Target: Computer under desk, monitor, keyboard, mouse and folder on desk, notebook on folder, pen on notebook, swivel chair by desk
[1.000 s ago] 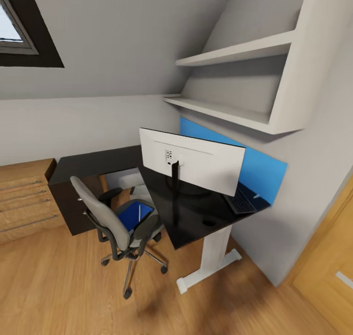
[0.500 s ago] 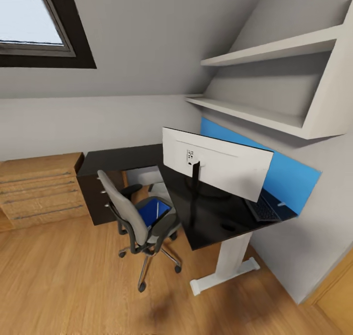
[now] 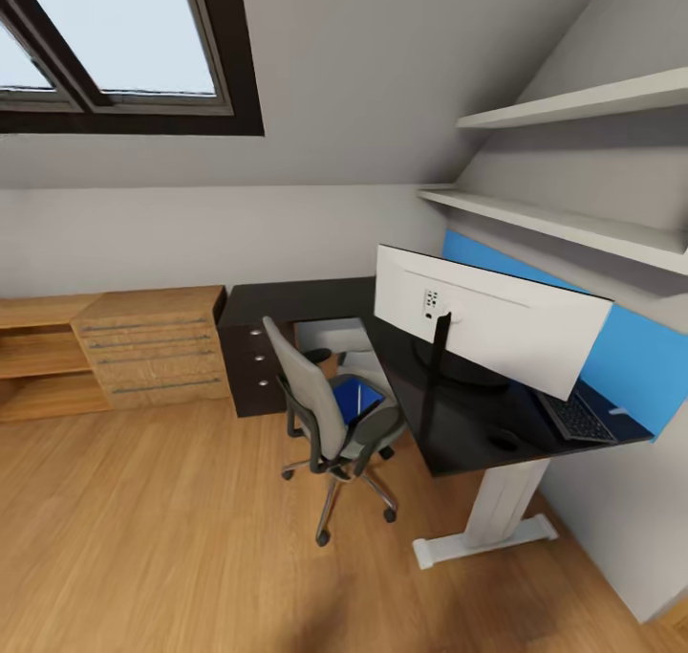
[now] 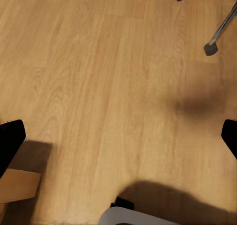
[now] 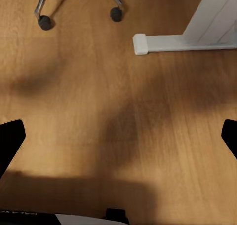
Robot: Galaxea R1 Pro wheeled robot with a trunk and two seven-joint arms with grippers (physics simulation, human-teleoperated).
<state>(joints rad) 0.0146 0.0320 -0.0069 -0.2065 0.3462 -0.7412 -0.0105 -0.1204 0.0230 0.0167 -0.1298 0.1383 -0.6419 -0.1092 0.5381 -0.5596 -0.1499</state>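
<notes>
I am turning left, the swivel chair (image 3: 330, 424) centre frame; the folder (image 3: 355, 400) lies on its seat. Both pincers hang released over floor. Next: close in, reach the folder.

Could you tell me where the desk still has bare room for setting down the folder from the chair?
The desk is bare along its wing between the monitor and the wooden drawers, and on the near edge in front of the monitor's stand. It is crowded at the far end, where the keyboard lies behind the monitor. The folder lies on the swivel chair.
</notes>
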